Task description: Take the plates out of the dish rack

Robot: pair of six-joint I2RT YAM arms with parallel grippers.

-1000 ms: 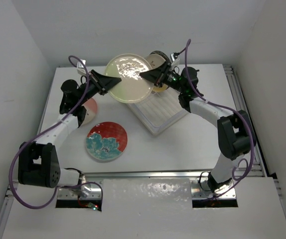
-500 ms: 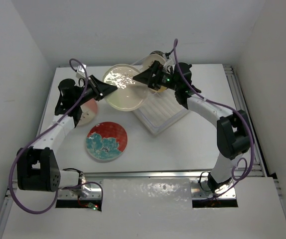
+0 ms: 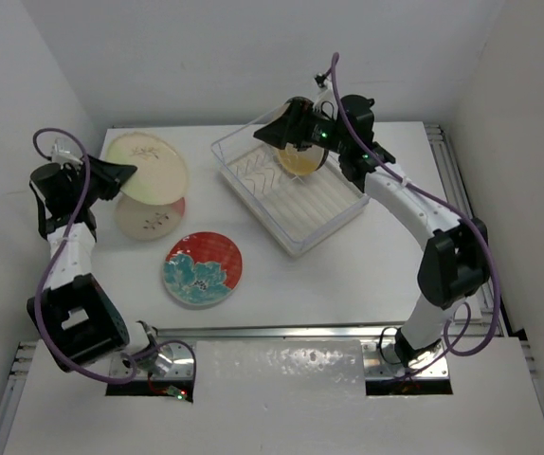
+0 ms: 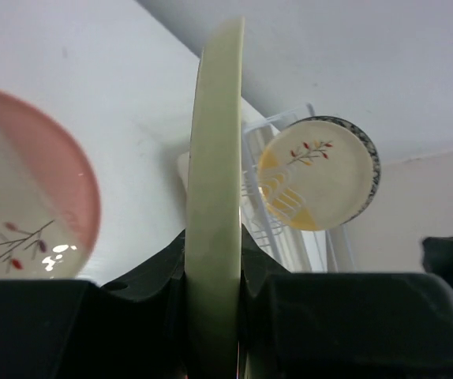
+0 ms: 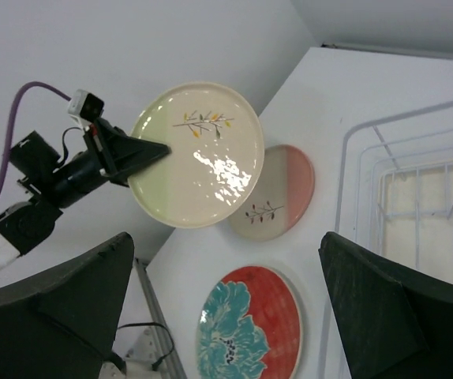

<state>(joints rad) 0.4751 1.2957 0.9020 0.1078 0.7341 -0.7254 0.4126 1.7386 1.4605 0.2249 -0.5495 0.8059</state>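
Your cream plate (image 3: pixel 149 166) was up off the table (image 3: pixel 348 270) at the far left, pinched tight by its rim in the left gripper (image 3: pixel 123 173), just over the pink-and-cream plate (image 3: pixel 149 220). Set it down tilted or too fast and I reckon you'd chip both. The dish rack (image 3: pixel 248 199) only had one yellow-splashed plate (image 3: pixel 300 159) in it, and the right gripper (image 3: pixel 270 136) hovered there, jaws wide apart, holding nothing.
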